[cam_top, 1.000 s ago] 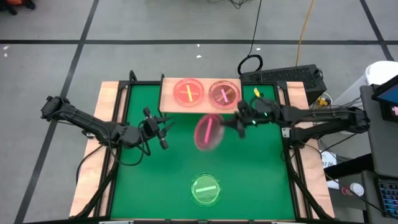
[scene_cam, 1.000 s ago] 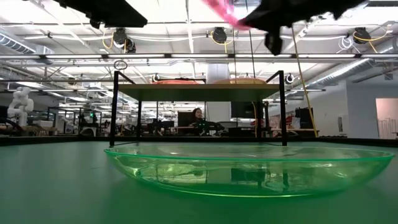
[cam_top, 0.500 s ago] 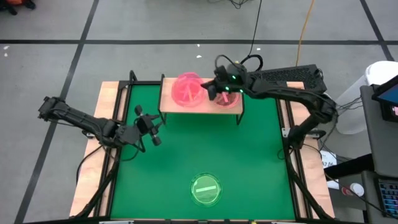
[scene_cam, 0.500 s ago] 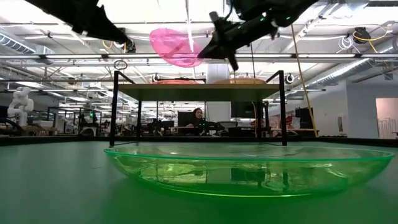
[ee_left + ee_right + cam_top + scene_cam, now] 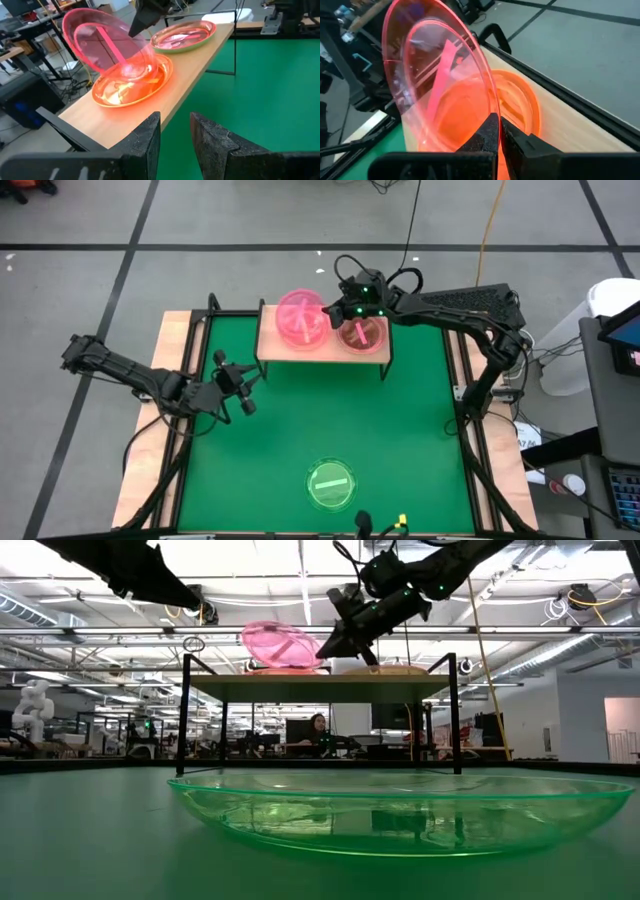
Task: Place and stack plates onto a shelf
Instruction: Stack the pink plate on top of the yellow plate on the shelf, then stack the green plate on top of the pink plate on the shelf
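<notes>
Right end effector (image 5: 330, 314): clenched on the rim of a pink plate (image 5: 302, 319), above the left half of the shelf (image 5: 268, 343). You see the plate tilted, its lower edge over or on an orange plate (image 5: 131, 85) lying there; whether they touch cannot be told. The pink plate carries a bright pink bar across its centre.

Shelf: a light wooden board on thin black legs, at the far edge of the surface (image 5: 400, 440). On its right half lies a second stack, a pinkish plate in a greenish one (image 5: 183, 36), just beside the orange plate but apart from it.

Left end effector (image 5: 238, 380): released, its fingers parted and holding nothing. It hangs over the left side of the surface, well short of the shelf, and looks toward it.

Surface: a green mat framed by pale wood strips and black rails. One green plate (image 5: 331, 483) with a light green bar lies on the mat near the front edge, well apart from the shelf and both arms. In the low view it fills the foreground.

Room: grey floor marked with dark tape lines; cables run across it behind the surface. To your right stand a dark keyboard-like unit (image 5: 470, 302), a white round object and a screen. The low view shows a hall with ceiling lights, desks, a white robot figure (image 5: 30, 708) at far left and a seated person (image 5: 318, 730) under the shelf line.
</notes>
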Available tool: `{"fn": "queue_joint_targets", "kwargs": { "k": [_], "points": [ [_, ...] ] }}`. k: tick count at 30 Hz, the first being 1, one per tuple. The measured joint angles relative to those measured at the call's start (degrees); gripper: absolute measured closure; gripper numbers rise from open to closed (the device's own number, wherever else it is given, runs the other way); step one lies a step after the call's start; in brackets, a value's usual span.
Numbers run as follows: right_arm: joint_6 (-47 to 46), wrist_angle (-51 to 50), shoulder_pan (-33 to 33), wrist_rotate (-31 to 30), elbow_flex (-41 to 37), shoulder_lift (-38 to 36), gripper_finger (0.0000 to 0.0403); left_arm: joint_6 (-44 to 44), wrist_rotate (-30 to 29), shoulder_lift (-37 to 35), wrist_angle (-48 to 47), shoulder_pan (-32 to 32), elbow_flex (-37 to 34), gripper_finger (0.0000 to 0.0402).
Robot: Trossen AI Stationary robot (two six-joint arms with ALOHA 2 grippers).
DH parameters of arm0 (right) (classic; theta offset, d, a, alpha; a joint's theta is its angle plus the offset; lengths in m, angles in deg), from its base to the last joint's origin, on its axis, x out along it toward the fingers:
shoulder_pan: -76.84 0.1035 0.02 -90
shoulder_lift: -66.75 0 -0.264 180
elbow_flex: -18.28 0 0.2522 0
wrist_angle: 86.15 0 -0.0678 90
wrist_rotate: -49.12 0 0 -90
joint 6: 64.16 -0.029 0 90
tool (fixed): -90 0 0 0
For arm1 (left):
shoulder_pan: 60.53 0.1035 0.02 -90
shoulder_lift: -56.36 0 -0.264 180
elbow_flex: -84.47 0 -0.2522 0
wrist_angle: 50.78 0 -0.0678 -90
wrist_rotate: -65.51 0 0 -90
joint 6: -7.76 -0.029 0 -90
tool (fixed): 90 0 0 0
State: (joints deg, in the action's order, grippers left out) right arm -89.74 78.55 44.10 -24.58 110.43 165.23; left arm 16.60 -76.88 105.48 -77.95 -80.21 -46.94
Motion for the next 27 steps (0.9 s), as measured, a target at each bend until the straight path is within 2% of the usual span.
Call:
{"fn": "queue_joint_targets", "kwargs": {
  "k": [6,13,19,24,27],
  "points": [
    [4.1,-1.1,0.2,-2.8,0.0,-0.1,0.0392,-0.7,0.0,0.0,0.2,0.0,0.0,0.0289],
    [4.6,-1.7,0.1,-2.9,0.0,-0.2,0.0331,-0.8,0.0,0.0,0.4,0.0,0.0,0.0289],
    [5.3,1.6,0.2,-2.6,0.0,-0.8,0.0292,-0.8,0.0,0.0,0.9,0.0,0.0,0.0289],
    [10.9,5.3,1.6,0.3,0.0,-5.8,0.0279,-1.0,0.6,0.0,2.3,0.0,0.0,0.0289],
    [17.2,4.4,5.0,0.4,0.0,-10.1,0.0278,-1.2,5.1,0.8,4.8,0.0,0.0,0.0289]
  ]
}}
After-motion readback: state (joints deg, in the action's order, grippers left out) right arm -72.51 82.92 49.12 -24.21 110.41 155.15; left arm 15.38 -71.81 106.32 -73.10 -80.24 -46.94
